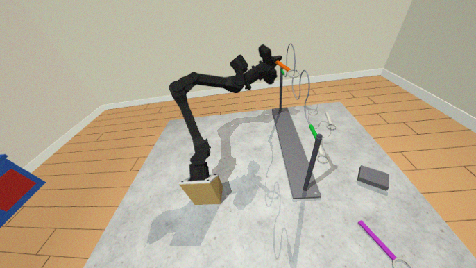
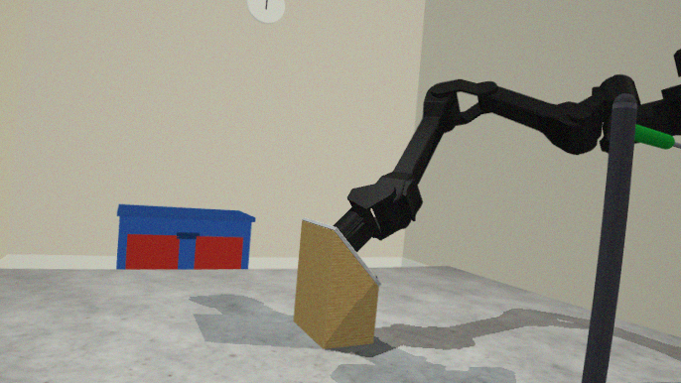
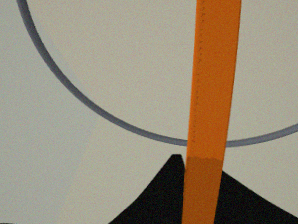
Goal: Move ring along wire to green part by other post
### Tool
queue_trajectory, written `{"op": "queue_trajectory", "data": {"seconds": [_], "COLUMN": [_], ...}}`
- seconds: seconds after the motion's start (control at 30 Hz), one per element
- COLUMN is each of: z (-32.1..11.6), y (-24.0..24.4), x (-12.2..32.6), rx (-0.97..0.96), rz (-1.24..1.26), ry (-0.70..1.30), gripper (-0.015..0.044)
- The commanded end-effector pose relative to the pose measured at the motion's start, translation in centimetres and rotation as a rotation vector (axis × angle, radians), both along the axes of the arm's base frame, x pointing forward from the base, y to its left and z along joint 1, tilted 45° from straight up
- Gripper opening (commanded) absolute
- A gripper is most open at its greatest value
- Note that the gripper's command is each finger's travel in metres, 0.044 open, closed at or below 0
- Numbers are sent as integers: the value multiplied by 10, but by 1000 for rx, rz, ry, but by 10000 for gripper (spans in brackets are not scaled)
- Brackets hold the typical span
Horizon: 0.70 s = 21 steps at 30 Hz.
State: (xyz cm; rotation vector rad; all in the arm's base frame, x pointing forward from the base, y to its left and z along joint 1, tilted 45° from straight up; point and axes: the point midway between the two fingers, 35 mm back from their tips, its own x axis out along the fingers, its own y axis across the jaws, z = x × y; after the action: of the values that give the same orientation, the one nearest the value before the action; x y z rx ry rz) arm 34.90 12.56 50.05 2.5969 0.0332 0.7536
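Note:
My gripper (image 1: 278,60) (image 3: 184,163) is shut on the orange handle (image 1: 283,66) (image 3: 212,90), high beside the far post (image 1: 280,94). The handle slopes down to the pale ring (image 1: 298,73), which appears to be around the wire on the descending side of the tall first loop. The ring is outside the wrist view. The grey wire (image 1: 291,44) (image 3: 75,92) curves behind the handle in the wrist view; any contact cannot be told. The far green part (image 1: 283,72) is just below the handle. The other green part (image 1: 313,131) (image 2: 655,137) is at the near post (image 1: 312,163) (image 2: 611,223).
A dark base strip (image 1: 291,146) carries both posts. The wire makes a second loop (image 1: 309,83) between them. Beyond the strip lie pale-handled rings, a dark block (image 1: 373,178) and a purple-handled ring (image 1: 377,240). A blue and red cabinet (image 2: 186,218) stands behind the table.

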Motion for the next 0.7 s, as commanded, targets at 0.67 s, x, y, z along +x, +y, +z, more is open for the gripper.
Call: {"op": "queue_trajectory", "data": {"seconds": [0.67], "z": [-9], "y": [21], "x": [1], "rx": [15], "rz": [3], "ry": [4], "gripper": [-150]}}
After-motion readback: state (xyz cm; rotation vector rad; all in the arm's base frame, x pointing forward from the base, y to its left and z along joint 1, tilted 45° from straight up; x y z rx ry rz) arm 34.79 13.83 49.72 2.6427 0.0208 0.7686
